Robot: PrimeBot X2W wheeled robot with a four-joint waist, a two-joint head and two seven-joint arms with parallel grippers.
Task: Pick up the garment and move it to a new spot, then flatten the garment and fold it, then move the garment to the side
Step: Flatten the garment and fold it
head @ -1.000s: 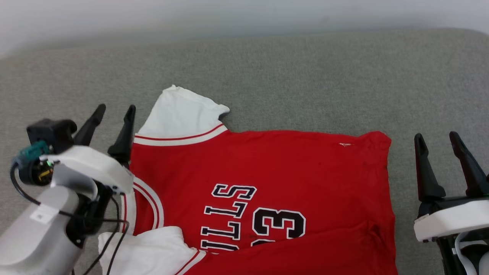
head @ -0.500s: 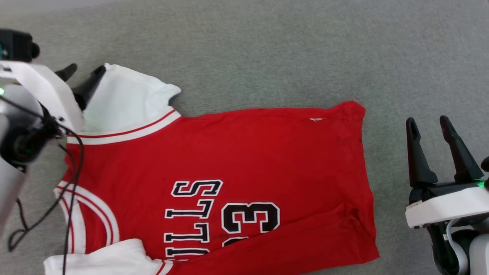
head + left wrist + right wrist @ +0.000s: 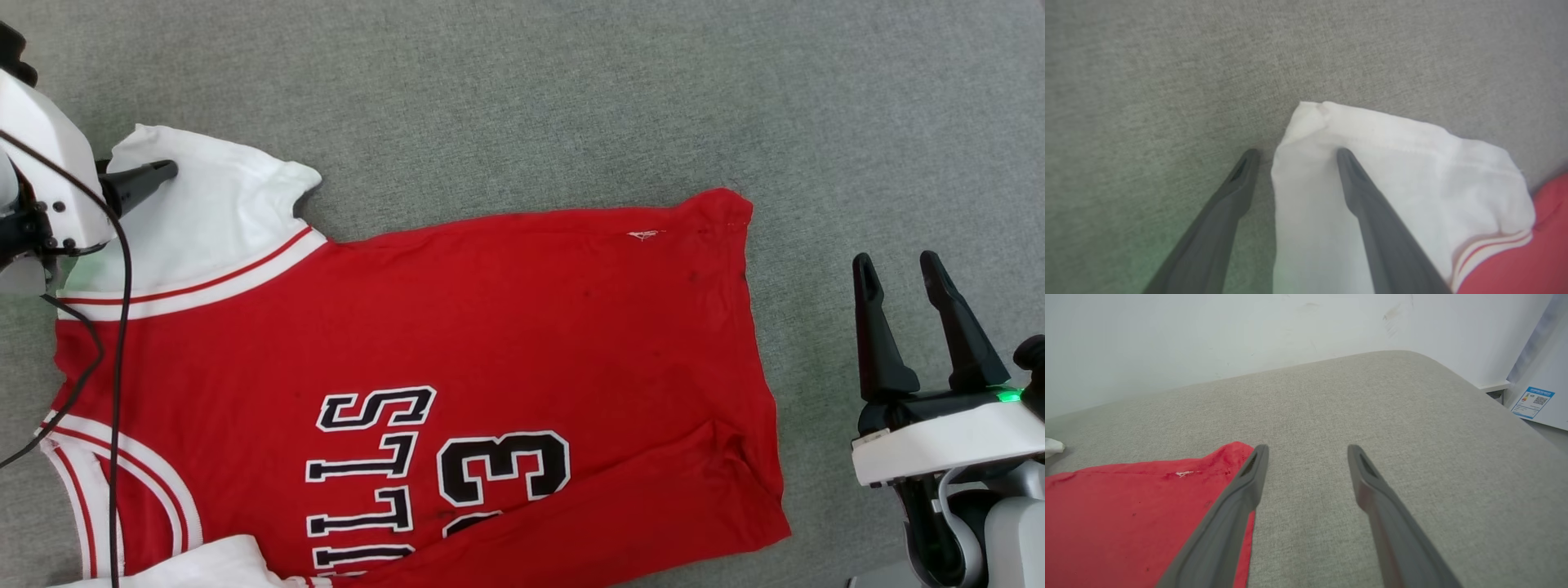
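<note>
Grey fabric surface (image 3: 522,98), wall (image 3: 1208,335) behind it.

One garment (image 3: 490,327): red jersey, spread flat on the surface, chest up, turned sideways in the head view. Collar (image 3: 167,498) toward lower left, hem toward the right.
- Two white sleeves. Upper sleeve (image 3: 212,212) lies flat off the garment's upper left corner. Lower sleeve (image 3: 204,563) is cut by the frame edge.
- Black-and-white lettering (image 3: 367,465), partly covered. One full "3" is readable; a second digit is half hidden.
- One fold of red cloth (image 3: 620,506) runs across the garment's lower edge and over the bottom of the lettering.
- One small white mark (image 3: 645,235) near the hem's upper corner.

Two pincers, two dark fingers each.
- Left pincer (image 3: 1294,153): at the upper sleeve's outer edge, jaws spread. One finger (image 3: 1237,183) is over bare grey surface just beside the sleeve, the other over the white cloth, with the sleeve edge between them. No cloth pinched. Cannot tell if the tips touch down.
- Right pincer (image 3: 898,261): off the garment, just beside the hem. Jaws spread, nothing between them but grey surface. In its wrist view the hem's corner sits beside one finger (image 3: 1237,498).

One black cable (image 3: 120,343) hangs from the left arm across the garment's shoulder.

One blue-and-white label (image 3: 1533,402) on a white panel, well apart from the garment, past the surface's far corner.
</note>
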